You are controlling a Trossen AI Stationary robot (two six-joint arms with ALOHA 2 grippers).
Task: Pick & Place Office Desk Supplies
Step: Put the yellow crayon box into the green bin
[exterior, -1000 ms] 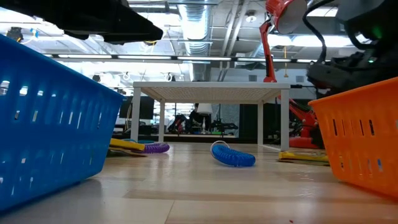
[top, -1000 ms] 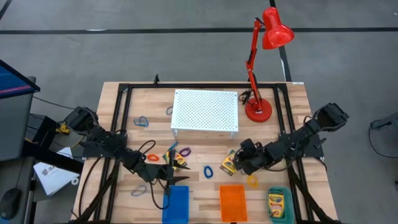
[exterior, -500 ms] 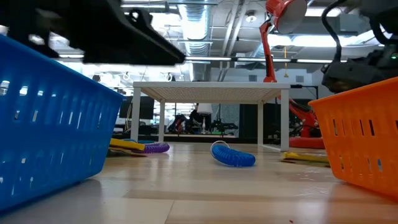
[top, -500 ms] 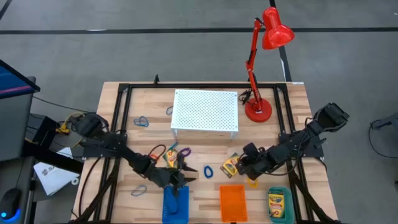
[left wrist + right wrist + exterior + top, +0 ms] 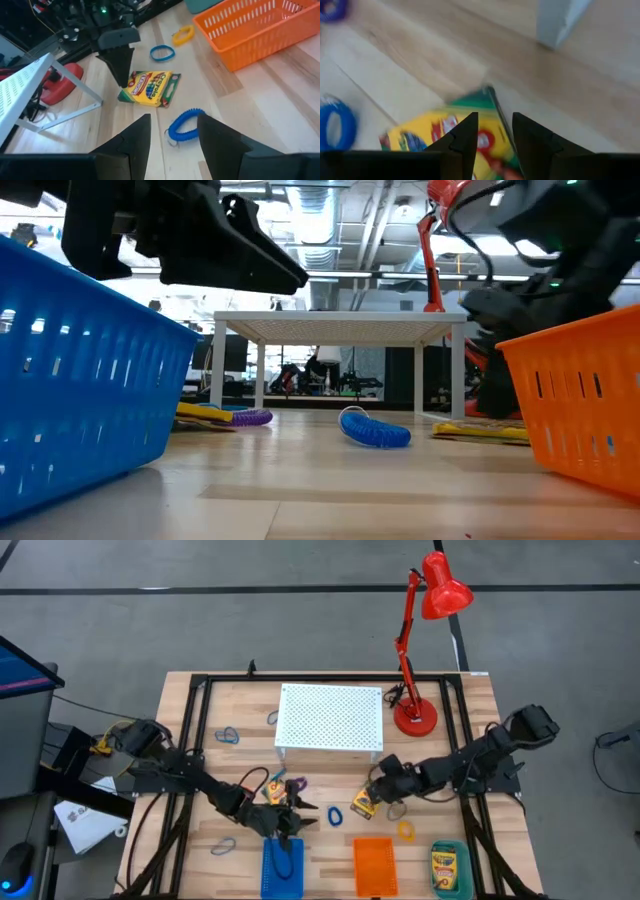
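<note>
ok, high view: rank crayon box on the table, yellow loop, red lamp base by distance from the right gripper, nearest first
1. Crayon box: right at the right gripper, on its side toward the left arm.
2. Yellow loop: a little off, toward the table's front edge by the orange basket.
3. Red lamp base: farthest, at the table's back beside the white stand.

Light wood table (image 5: pixel 470 700) with a black frame: white perforated stand (image 5: pixel 330 718) at back centre, red lamp (image 5: pixel 414 716) base just to its right, blue basket (image 5: pixel 282 867) and orange basket (image 5: pixel 374 865) at the front edge. A crayon box (image 5: pixel 364 804) lies mid-right, a second crayon box (image 5: pixel 447 869) sits front right in a teal tray. Loose loops on the wood: blue loop (image 5: pixel 335 815), yellow loop (image 5: pixel 405 831), purple loop (image 5: pixel 297 783), two grey-blue loops (image 5: pixel 228 736) left of the stand, another grey loop (image 5: pixel 222 846) front left.
</note>
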